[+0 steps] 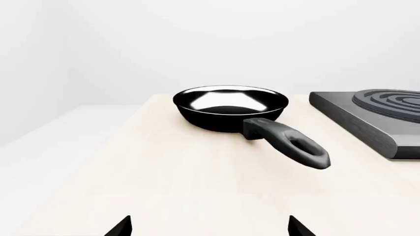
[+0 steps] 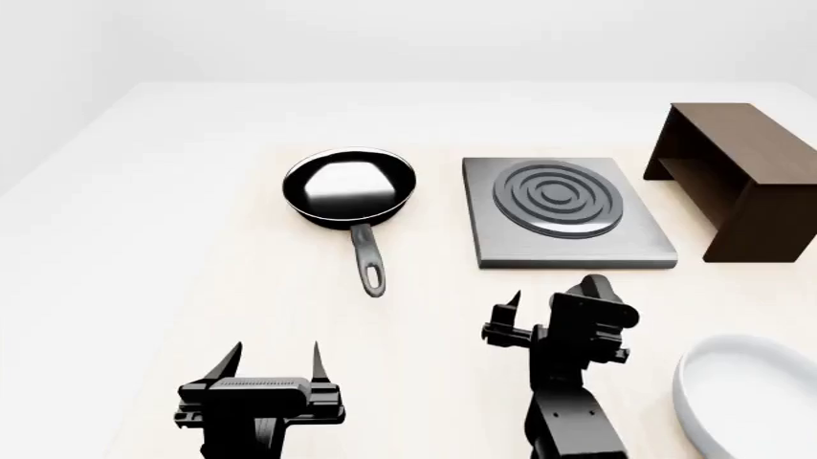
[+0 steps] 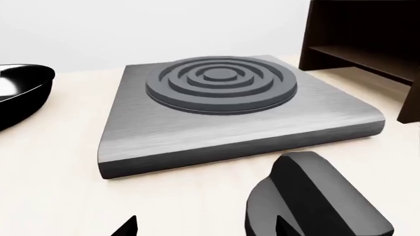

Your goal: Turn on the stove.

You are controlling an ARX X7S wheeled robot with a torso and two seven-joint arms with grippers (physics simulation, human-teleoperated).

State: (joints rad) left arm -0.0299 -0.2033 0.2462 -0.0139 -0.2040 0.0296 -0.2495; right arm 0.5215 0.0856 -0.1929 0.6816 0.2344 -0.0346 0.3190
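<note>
Stove (image 2: 568,215) between frying pan (image 2: 348,186) and wooden box (image 2: 743,177); knob (image 3: 315,201) near right pincer (image 2: 511,320); both pincers spread, empty.

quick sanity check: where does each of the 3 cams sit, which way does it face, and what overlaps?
Head view: on the robot's head, looking forward and down at the table; shows the left end effector, right end effector, frying pan, stove, wooden box.
Left wrist view: on the left arm, facing the frying pan; fingertips at the frame edge.
Right wrist view: on the right arm, facing the stove and its knob; fingertip visible.
Shared: every view catches stove and pan.
</note>
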